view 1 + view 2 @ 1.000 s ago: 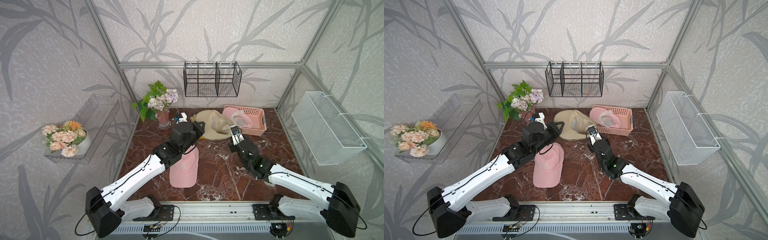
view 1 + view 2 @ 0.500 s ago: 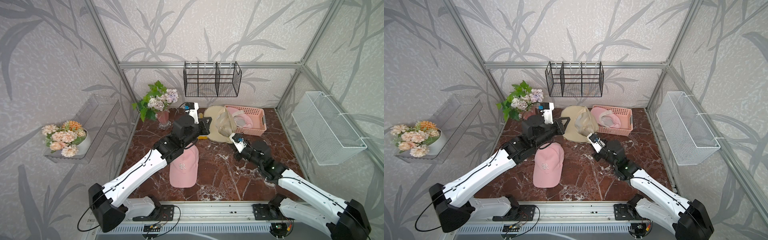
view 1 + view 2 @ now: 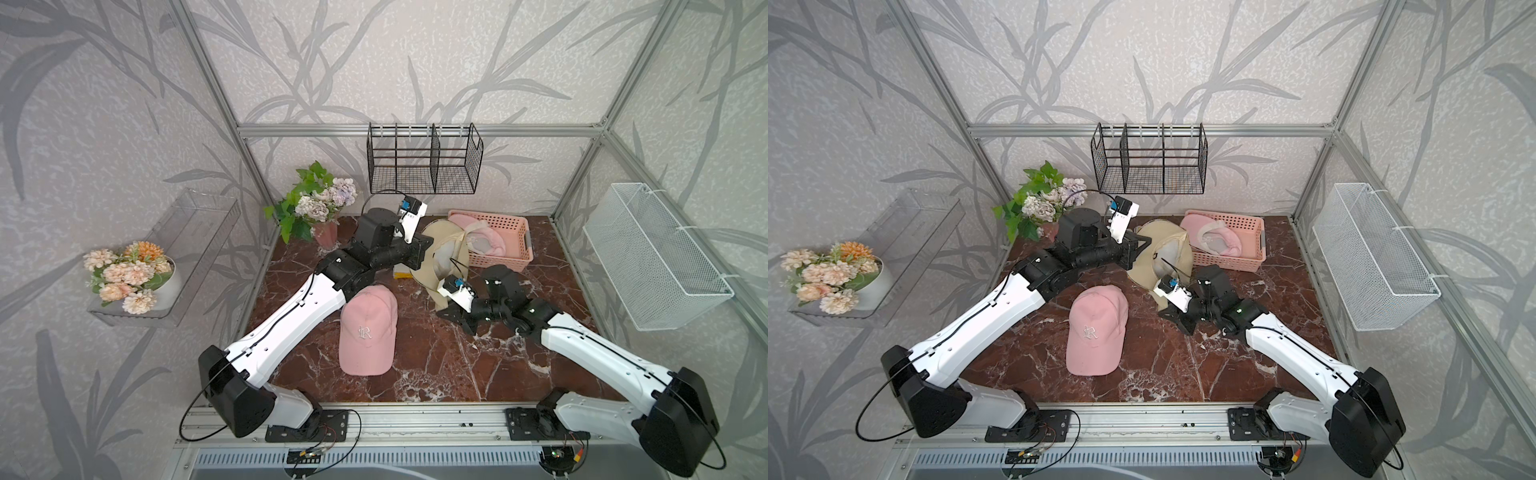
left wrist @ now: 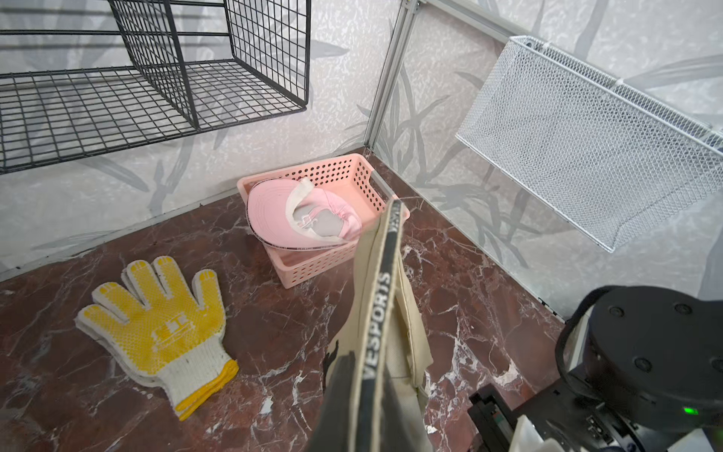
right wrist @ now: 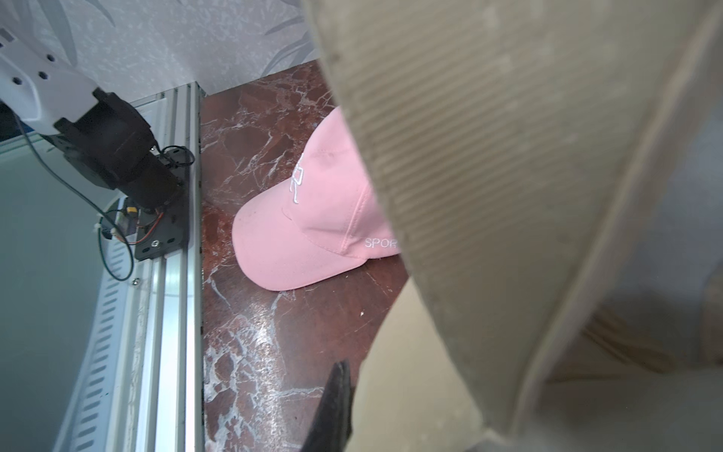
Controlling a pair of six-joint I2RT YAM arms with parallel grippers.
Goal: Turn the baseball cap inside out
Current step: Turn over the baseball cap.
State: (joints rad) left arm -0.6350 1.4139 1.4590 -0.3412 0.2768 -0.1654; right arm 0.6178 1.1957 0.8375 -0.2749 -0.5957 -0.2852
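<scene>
- Hanging between the two arms near the back of the marble table, the beige cap stands up on edge. It is just in front of the pink basket.
- In both top views the cap's grey lining shows through its opening.
- The left gripper reaches in from the vase of flowers side. Its jaws are pressed together on the cap's edge.
- In the left wrist view, the black inner band reading "VESPORTS" runs up out of that grip. A dark finger lies against the cloth.
- The right gripper sits at the cap's nearer end, well above the tabletop. It appears closed on the cloth there.
- In the right wrist view the ribbed beige brim fills most of the frame, and only one dark finger shows beside it.
- A pink cap lies crown up on the table, nearer the front and clear of both grippers. White letters are stitched on its front.
- Another pink hat rests in the pink basket with its pale lining showing.
- A yellow-dotted work glove lies flat on the table, seen whole only in the left wrist view.
- A black wire rack hangs on the back wall, and a white mesh basket hangs on the side wall.
</scene>
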